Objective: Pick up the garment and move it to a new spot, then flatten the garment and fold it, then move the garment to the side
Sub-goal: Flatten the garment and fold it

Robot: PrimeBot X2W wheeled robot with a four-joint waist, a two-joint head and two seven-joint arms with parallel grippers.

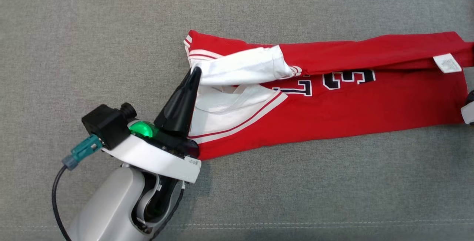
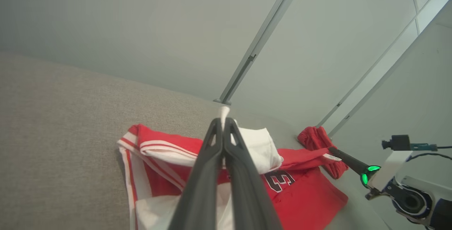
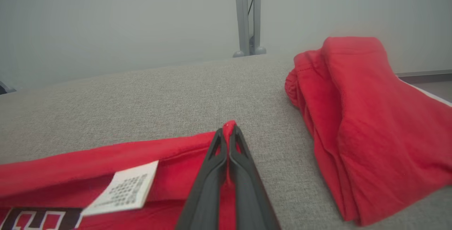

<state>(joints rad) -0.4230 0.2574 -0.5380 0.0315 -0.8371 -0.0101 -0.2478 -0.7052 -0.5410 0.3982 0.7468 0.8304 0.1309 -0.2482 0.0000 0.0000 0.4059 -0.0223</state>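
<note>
- On the grey woven surface (image 1: pixel 111 30), a red jersey (image 1: pixel 351 100) lies stretched out across the head view, white-trimmed neck end to the robot's left and hem end to its right.
- Top long edge is folded over toward the middle. Black numerals (image 1: pixel 348 79) with white outline are half covered by the fold.
- White care label (image 1: pixel 447 63) shows near the hem end.
- Left gripper (image 1: pixel 195 71): fingers pressed together and pinching white fabric at the neck end. A white tuft pokes past the tips in the left wrist view.
- Right gripper (image 3: pixel 229 129): fingers pressed together on the red hem corner, with a bit of red peeking out at the tips.
- Second red garment (image 3: pixel 370 124) sits bunched beside the hem end, apart from the jersey.
- Metal post (image 3: pixel 247 14) stands beyond the surface's far edge.
</note>
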